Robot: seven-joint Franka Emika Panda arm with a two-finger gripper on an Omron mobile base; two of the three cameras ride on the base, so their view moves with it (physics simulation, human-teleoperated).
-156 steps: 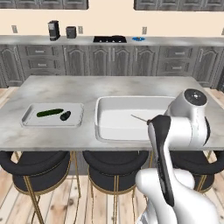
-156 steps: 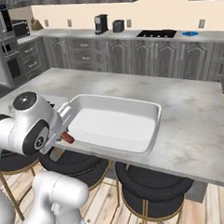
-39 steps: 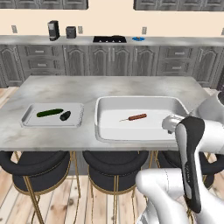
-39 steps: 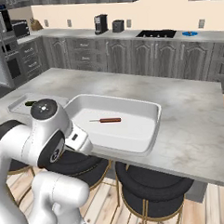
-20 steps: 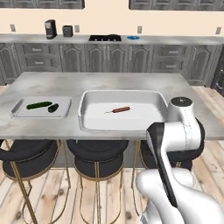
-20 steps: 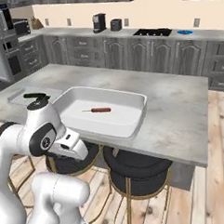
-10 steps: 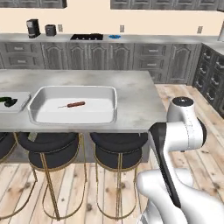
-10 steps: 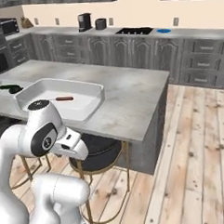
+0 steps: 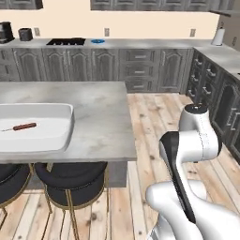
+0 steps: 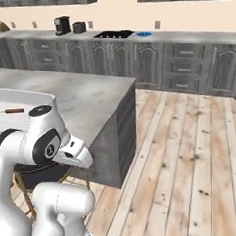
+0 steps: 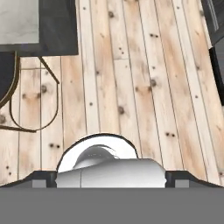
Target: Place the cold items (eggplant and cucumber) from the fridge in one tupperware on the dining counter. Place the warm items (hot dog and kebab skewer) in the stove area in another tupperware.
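Observation:
A reddish-brown kebab skewer (image 9: 23, 126) (image 10: 10, 110) lies inside the big white tupperware (image 9: 37, 143) (image 10: 21, 98) on the grey dining counter (image 9: 98, 117) (image 10: 84, 99). My arm is folded in close over the base, away from the counter. In the hand view my gripper (image 11: 112, 177) points down at the wood floor, its dark fingertips (image 11: 43, 176) far apart and nothing between them: open. The stove (image 9: 65, 41) (image 10: 114, 35) sits on the back counter. The hot dog, eggplant, cucumber and second tupperware are out of view.
Black bar stools (image 9: 70, 173) (image 11: 8, 87) stand along the counter's near side. Open wood floor (image 9: 154, 122) (image 10: 190, 150) stretches right of the counter to grey cabinets (image 9: 220, 93). A blue dish (image 9: 97, 41) (image 10: 143, 34) sits beside the stove, a coffee machine (image 10: 61, 24) further left.
The base has swung and driven right, so the whole scene slid left. The small tray with the green items left the views. The skewer stays in the tupperware.

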